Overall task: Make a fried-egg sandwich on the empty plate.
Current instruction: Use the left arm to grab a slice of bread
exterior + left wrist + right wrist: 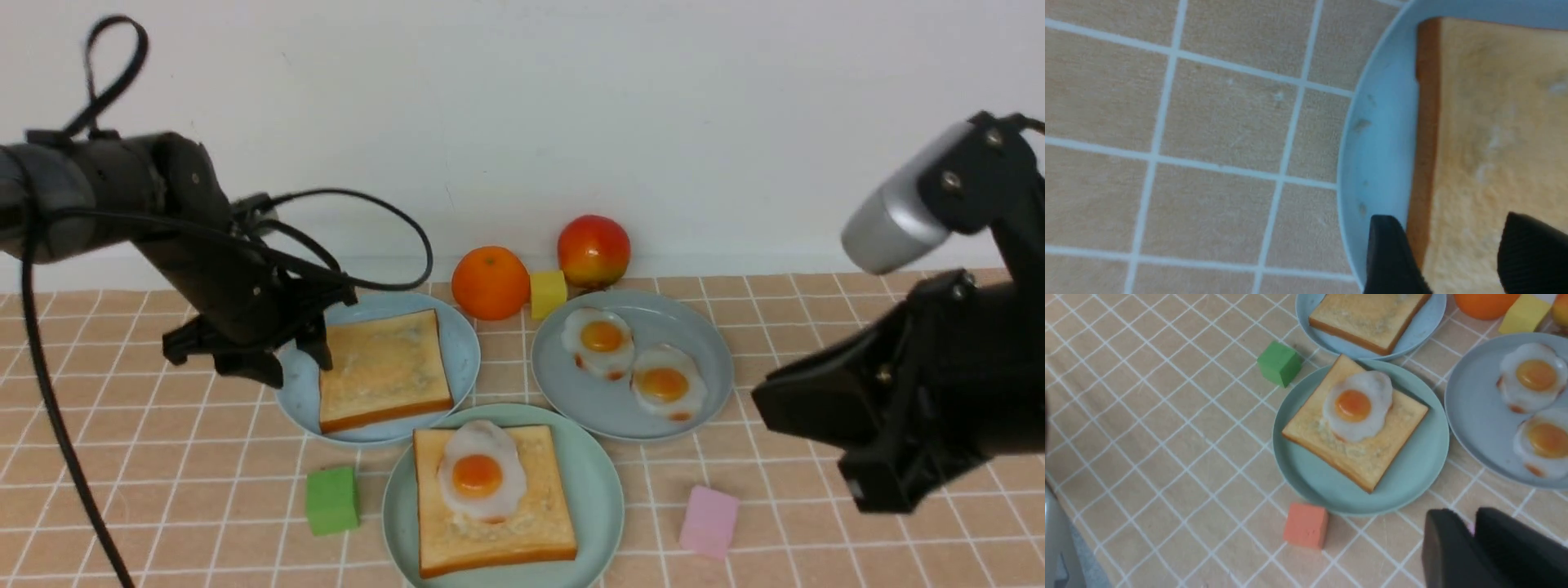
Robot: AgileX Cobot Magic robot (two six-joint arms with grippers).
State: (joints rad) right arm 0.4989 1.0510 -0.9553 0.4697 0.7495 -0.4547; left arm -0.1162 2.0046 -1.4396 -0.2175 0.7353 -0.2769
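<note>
Left gripper [294,363] spread astride one crust of the square tan toast slice [384,371] on the round sky-blue plate [461,343]; right gripper [1472,528] pressed together

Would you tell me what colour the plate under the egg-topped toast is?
Pale mint-green plate, best in right wrist view.

The mint-green plate [602,490] runs off the front view's edge.

- No text, label, brand, number or sign could be read in any of the views.
</note>
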